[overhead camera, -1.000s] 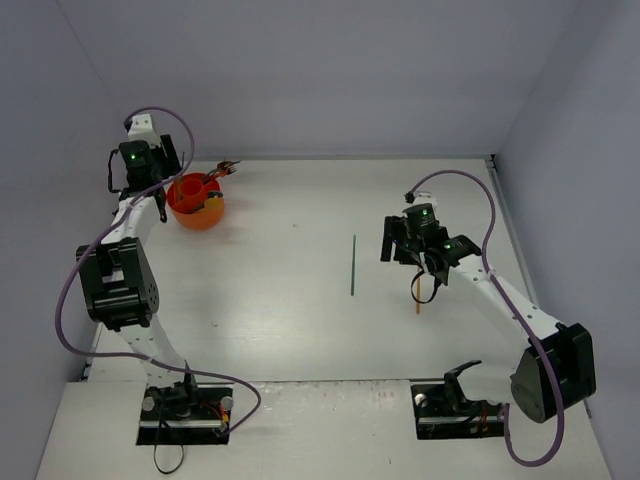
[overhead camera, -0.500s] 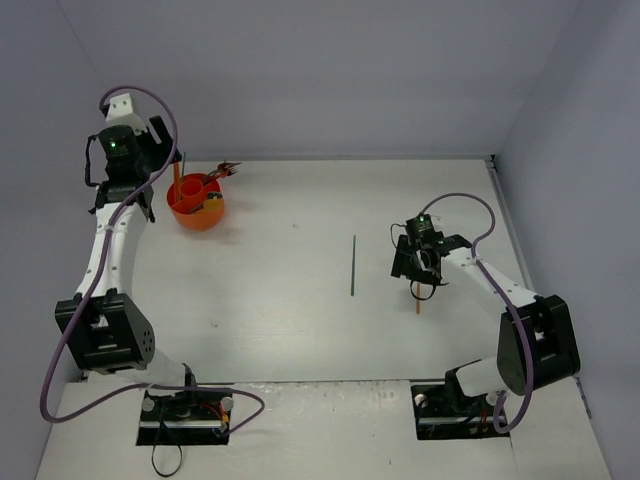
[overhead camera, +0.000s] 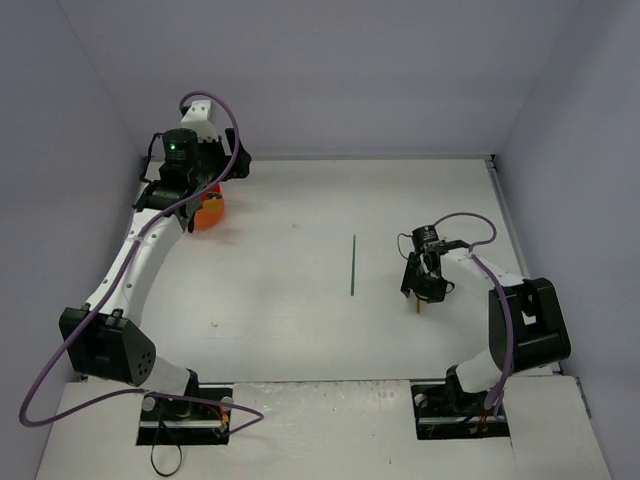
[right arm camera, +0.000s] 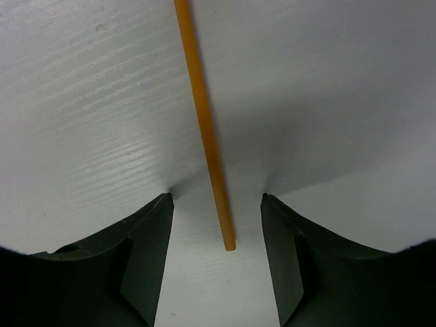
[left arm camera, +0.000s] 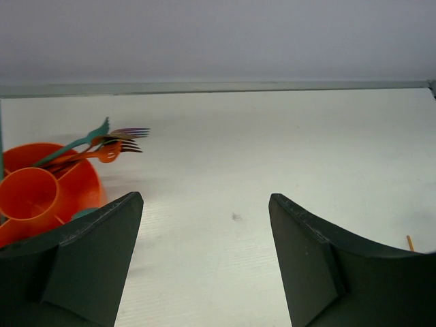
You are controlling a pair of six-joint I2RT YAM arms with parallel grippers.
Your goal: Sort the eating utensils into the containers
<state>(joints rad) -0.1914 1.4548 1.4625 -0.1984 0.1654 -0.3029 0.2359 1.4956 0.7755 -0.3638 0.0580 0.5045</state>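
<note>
Orange in colour, the slim plastic chopstick (right arm camera: pixel 204 129) lies flat on the white table (overhead camera: pixel 300 300) in its right half. The right gripper (right arm camera: pixel 216 197) is lowered over the near end of it. Its two dark fingers (right arm camera: pixel 146 259) stand one on each side of the stick, tips down at the table surface. A gap shows on both sides, so the jaws are released and straddle the stick without grasping it. From above, the same stick (overhead camera: pixel 417 305) pokes out just below the gripper (overhead camera: pixel 418 290).

A slim dark green chopstick (overhead camera: pixel 353 265) lies alone near the middle of the table. It is well apart from the right arm, to its left.

The left gripper (left arm camera: pixel 204 197) hangs at the far left corner with its fingers spread wide and nothing between them. Just beside it sits the small round orange-red plastic cup (left arm camera: pixel 85 191), which has a narrower round compartment inside. A teal plastic fork (left arm camera: pixel 75 142), an orange spoon (left arm camera: pixel 102 154) and a rainbow-tinted metal fork (left arm camera: pixel 129 131) lean out over its rim, heads pointing to the right. From above, the left arm covers most of the cup (overhead camera: pixel 208 212).
</note>
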